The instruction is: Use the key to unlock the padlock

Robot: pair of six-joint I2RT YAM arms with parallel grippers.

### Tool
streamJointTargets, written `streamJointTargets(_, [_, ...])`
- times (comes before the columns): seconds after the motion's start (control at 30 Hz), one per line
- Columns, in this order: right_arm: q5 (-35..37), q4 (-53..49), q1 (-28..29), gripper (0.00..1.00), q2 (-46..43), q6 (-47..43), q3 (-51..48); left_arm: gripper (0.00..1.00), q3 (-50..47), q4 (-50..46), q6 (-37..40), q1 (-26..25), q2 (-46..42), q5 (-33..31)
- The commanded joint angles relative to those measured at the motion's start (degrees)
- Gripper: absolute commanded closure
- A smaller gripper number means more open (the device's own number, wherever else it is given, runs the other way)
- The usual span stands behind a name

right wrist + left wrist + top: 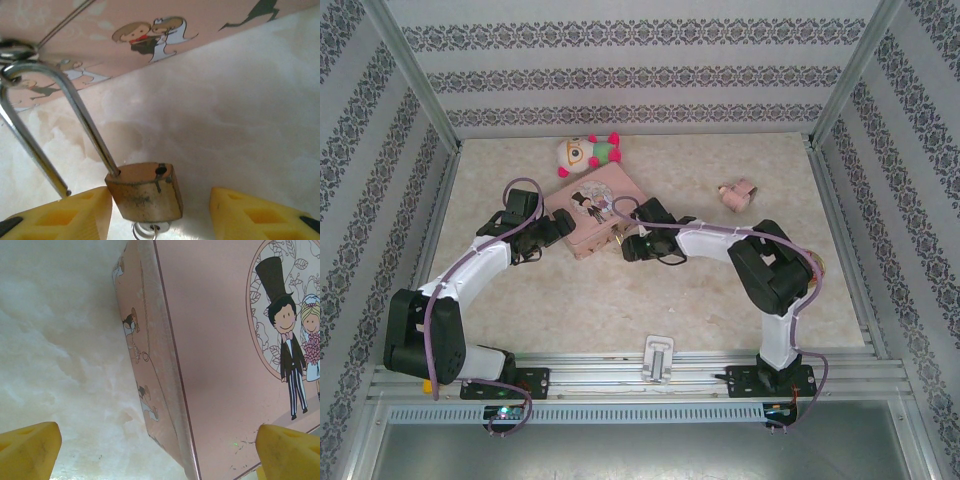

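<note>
We count one pink box (590, 215), one brass padlock (144, 192), one soft toy (588, 152) and one little pink thing (738, 194). We also count one left end effector (159, 452) and one right end effector (162, 217), two together.

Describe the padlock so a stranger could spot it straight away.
Start at the pink box on the table. On its near side, a metal ring holds the padlock. It stands out by its tiny brass body and thin silver U-shaped shackle, far smaller than the box.
</note>
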Motion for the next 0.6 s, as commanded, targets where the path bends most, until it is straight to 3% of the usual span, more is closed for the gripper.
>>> streamJointTargets(0.0, [1.52, 0.85, -0.59, 0.46, 1.91, -1.27, 1.49, 0.01, 1.09, 0.85, -0.29, 0.91, 0.17, 0.71])
streamJointTargets(0.2, [2.38, 0.62, 0.11, 0.51, 3.25, -1.83, 2.17, 0.01, 0.75, 0.82, -0.61, 1.04, -0.36, 0.78])
streamJointTargets(0.57, [9.47, 1.06, 2.97, 0.50, 3.78, -9.21, 2.30, 0.01, 0.47, 0.76, -1.04, 1.01, -1.41, 0.96])
